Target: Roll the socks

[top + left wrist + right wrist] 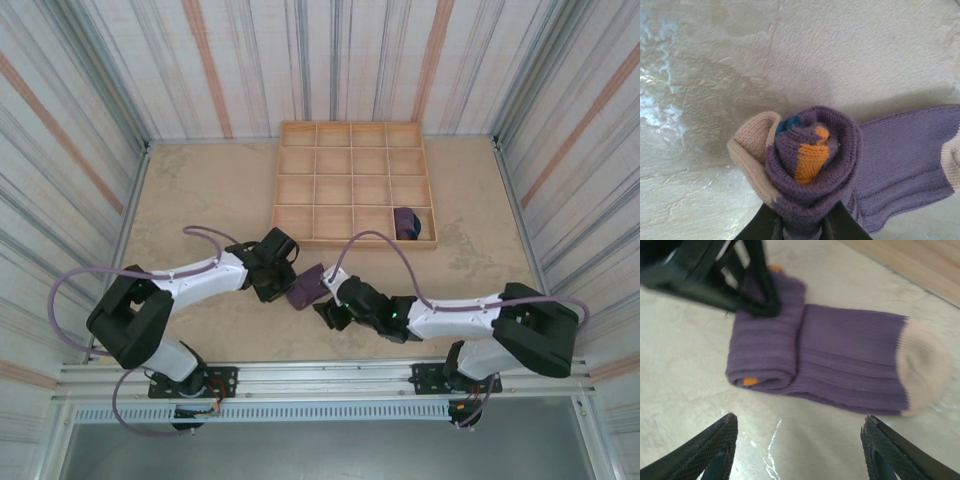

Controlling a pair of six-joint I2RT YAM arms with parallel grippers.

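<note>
Left wrist | left gripper (802,226) cut off at frame bottom | clamps socks (812,155)

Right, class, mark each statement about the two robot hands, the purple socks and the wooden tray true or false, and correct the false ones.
1. The left hand is shut on the partly rolled purple knit socks. True.
2. The right hand grips the peach end. False: its jaws stand open, clear of the socks.
3. A small purple rolled bundle sits in a corner compartment of the wooden grid tray. True.
4. The socks on the table are rolled right to the end. False: a flat stretch lies unrolled.
</note>
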